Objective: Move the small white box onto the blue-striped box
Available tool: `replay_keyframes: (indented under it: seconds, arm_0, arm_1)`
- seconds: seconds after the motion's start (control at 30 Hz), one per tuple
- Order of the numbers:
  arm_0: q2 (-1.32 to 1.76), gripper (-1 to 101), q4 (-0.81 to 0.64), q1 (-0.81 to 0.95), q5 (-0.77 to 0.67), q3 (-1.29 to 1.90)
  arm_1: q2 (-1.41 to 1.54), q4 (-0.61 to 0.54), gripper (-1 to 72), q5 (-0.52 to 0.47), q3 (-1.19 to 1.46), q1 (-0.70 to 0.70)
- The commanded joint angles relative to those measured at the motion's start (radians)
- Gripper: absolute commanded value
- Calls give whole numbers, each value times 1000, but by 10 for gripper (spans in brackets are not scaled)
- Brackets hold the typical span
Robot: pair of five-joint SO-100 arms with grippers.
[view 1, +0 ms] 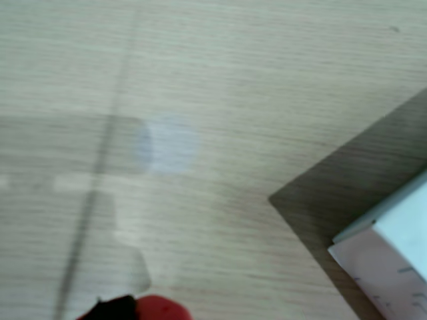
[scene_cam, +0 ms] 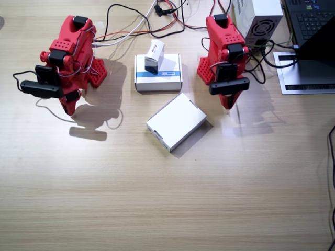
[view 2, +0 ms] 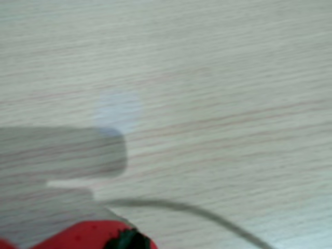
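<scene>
Both wrist views blur; we see only red slivers at their lower edges, so we cannot tell how the left gripper (scene_cam: pixel 229 102) or right gripper (scene_cam: pixel 68 107) fingers stand. A plain white box (scene_cam: pixel 176 121) lies between the arms. The small white box (scene_cam: pixel 154 56), grey-sided, sits atop the blue-striped box (scene_cam: pixel 158 73).

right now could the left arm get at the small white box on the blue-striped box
Probably yes. The small white box sits atop the blue-striped box, with bare table between it and the left arm's hand. The large plain white box lies nearer the camera, off that path. Reach itself is a guess.
</scene>
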Motion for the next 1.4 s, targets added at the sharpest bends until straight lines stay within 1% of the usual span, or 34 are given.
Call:
replay_keyframes:
  seconds: [0.0,0.1,0.17,0.37,0.53,1.37]
  arm_0:
    - [29,0,15,17,14,-17]
    - [29,0,15,23,9,-17]
    - [29,0,15,29,6,-17]
    - [31,0,15,69,-31,-17]
    - [31,0,17,26,-15,-17]
    - [31,0,18,23,6,-17]
  arm_1:
    - [26,34,3,2,-11,-57]
    - [26,34,2,2,-11,-126]
    - [26,34,2,2,-11,-146]
    - [26,34,3,2,-11,-146]
    - [26,34,3,2,-11,-146]
    - [26,34,3,0,-11,-146]
